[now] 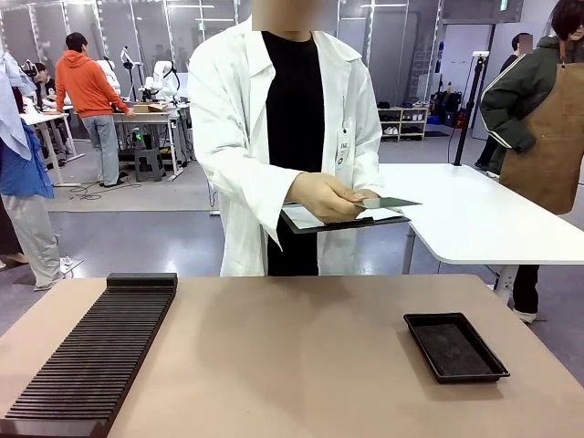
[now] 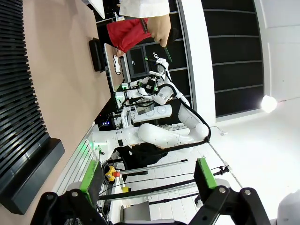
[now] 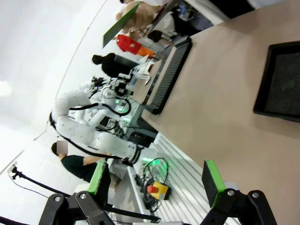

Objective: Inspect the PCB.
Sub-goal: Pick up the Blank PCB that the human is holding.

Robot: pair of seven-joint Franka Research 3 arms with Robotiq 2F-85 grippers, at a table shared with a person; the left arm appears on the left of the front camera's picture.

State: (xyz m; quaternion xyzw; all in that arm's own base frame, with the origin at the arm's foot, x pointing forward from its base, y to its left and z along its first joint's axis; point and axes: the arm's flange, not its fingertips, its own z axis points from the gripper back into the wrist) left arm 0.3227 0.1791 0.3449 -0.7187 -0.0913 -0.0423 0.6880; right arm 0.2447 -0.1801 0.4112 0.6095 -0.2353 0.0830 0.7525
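1. Our left gripper (image 2: 146,180) and right gripper (image 3: 154,180) both stand released and empty, low in their wrist views. A skewed reach could fumble any handover.
2. The small thin green rectangular PCB (image 1: 388,203) is pinched by one end in the person's hand (image 1: 327,195), right of centre in the front view. It is above a dark clipboard (image 1: 315,222) and beyond the tan desk (image 1: 301,365). It may slip.

You have a smooth, matt tan worktop (image 1: 301,365), a matt black tray (image 1: 473,377) with a grainy floor, and a smooth matt-green PCB (image 3: 120,23).
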